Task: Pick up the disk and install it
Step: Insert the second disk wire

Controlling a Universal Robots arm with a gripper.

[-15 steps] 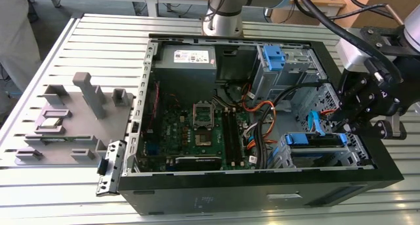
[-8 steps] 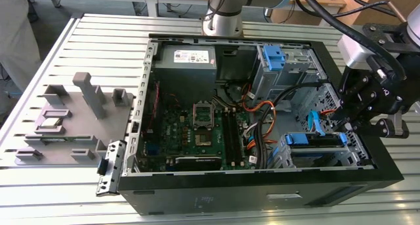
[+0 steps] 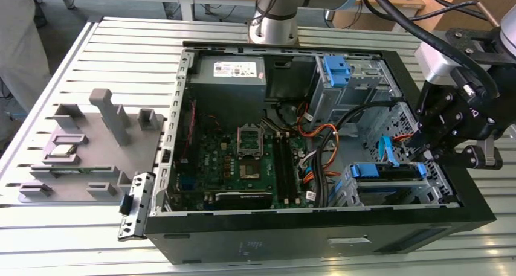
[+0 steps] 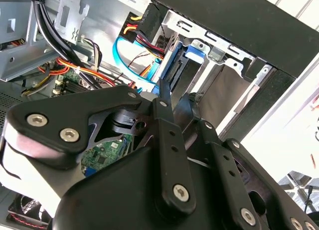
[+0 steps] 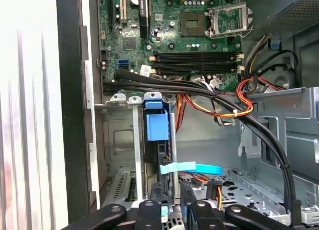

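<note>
The disk (image 3: 388, 171) sits in its blue carrier inside the drive cage at the case's corner on the exterior view's right. The first wrist view shows the carrier's blue tab (image 5: 157, 126) upright between the cage rails. In the second wrist view, the disk (image 4: 192, 58) lies in the bay beyond my fingertips. My gripper (image 3: 415, 148) hangs just above and beside that cage, clear of the disk. It appears in both wrist views (image 4: 178, 90) (image 5: 172, 195), open with a narrow gap and nothing between the fingers.
The open black computer case (image 3: 322, 237) lies on a slatted metal table. Inside are a motherboard (image 3: 241, 161), a grey power supply (image 3: 234, 67) and a second blue bracket (image 3: 335, 70). Black cables (image 5: 224, 98) and a blue flat cable (image 5: 192, 167) cross near the cage. A grey fixture (image 3: 89, 143) stands on the exterior view's left.
</note>
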